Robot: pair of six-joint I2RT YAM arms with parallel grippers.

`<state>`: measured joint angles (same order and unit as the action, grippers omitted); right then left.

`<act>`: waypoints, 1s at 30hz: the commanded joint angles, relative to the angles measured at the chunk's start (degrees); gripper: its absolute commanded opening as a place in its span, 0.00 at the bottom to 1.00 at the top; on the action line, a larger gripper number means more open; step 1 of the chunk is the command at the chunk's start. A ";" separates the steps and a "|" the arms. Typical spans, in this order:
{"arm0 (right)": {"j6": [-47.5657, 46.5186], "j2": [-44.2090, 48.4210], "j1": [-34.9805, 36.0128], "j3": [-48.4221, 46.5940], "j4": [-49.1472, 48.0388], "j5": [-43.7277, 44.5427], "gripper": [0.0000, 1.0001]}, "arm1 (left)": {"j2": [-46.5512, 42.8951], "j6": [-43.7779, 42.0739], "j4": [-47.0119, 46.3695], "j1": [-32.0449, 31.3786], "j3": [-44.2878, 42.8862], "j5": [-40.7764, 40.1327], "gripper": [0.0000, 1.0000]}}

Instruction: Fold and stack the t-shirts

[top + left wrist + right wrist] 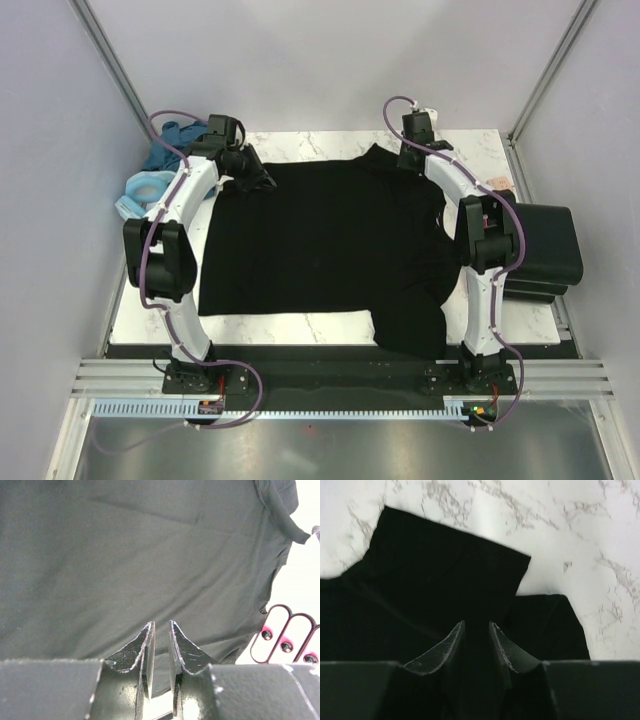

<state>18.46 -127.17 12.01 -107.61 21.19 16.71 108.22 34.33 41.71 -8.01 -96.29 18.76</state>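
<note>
A black t-shirt lies spread flat over most of the marble table, one sleeve hanging near the front edge. My left gripper hovers well above the shirt's far left corner. In the left wrist view its fingers stand a narrow gap apart at the cloth's edge, with nothing between them. My right gripper is at the far right shoulder. Its fingers stand open over a folded-over black sleeve, with no cloth pinched between them.
A stack of folded black shirts sits off the table's right edge. A teal-blue shirt and a light blue one lie crumpled at the far left. A small pinkish block rests by the right arm. Side walls stand close.
</note>
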 commanded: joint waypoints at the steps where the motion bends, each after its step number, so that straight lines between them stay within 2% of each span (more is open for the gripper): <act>1: 0.53 5.27 0.21 2.14 5.27 2.35 0.38 | 0.93 1.09 -1.64 -0.16 -2.94 2.33 0.24; 2: 0.70 5.97 0.12 1.80 5.26 3.49 0.44 | 0.94 1.18 -1.64 -0.16 -3.02 2.42 0.24; 3: 0.44 6.32 -0.06 1.36 5.35 4.64 0.46 | 0.94 1.27 -1.64 -0.16 -3.11 2.42 0.24; 7: 0.61 5.01 -1.20 -4.68 5.00 4.74 0.47 | 0.85 1.71 -1.64 -0.16 -3.20 2.59 0.24; 15: 2.28 -8.78 -3.22 -19.47 9.75 5.09 0.47 | 0.41 1.71 -1.20 -0.16 -2.33 2.51 0.24; 22: 3.69 -13.18 -3.66 -20.10 9.31 3.77 0.45 | 0.58 1.09 -0.84 -0.16 -0.21 2.07 0.24; 30: 5.18 -13.71 -3.66 -18.95 8.25 4.91 0.45 | 2.17 1.00 -0.58 -0.16 -1.35 2.77 0.24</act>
<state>22.04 -141.53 8.12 -125.64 30.46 20.67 109.21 34.87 41.60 -8.01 -96.77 19.79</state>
